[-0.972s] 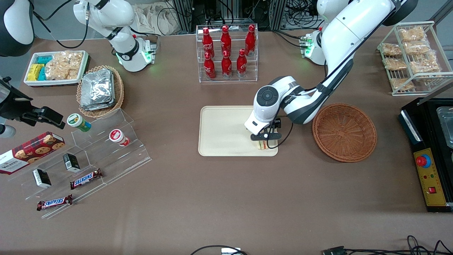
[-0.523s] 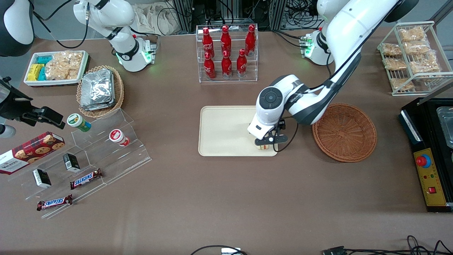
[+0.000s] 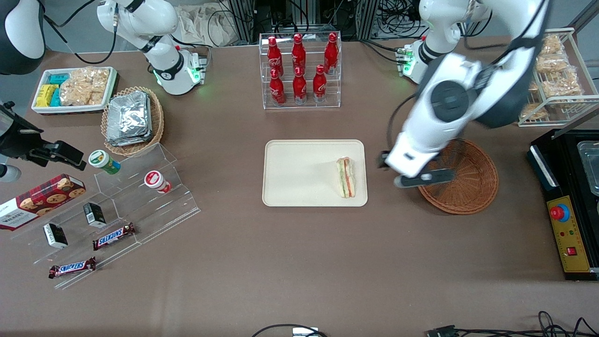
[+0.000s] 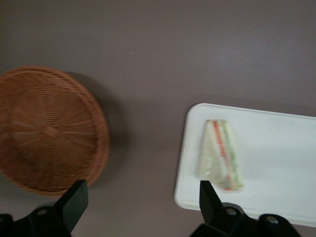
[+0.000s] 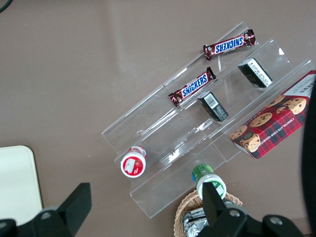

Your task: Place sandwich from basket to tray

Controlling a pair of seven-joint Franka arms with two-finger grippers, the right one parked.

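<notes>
the clear-wrapped triangular sandwich (image 3: 346,177) lies on the cream rectangular tray (image 3: 299,187), the gripper (image 3: 416,175) spread wide, empty, between the tray and the round brown wicker basket (image 3: 463,187).

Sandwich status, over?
Gripper open, empty, raised between tray and basket. Sandwich lying on tray, at the edge nearest basket. Nothing in the way.

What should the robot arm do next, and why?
Probably just lift away and stop. The sandwich already lies on the tray, near the end closest to the basket, which has nothing in it. The tool is open, holds nothing and hangs above the table between tray and basket, so nothing seems left to carry.
</notes>
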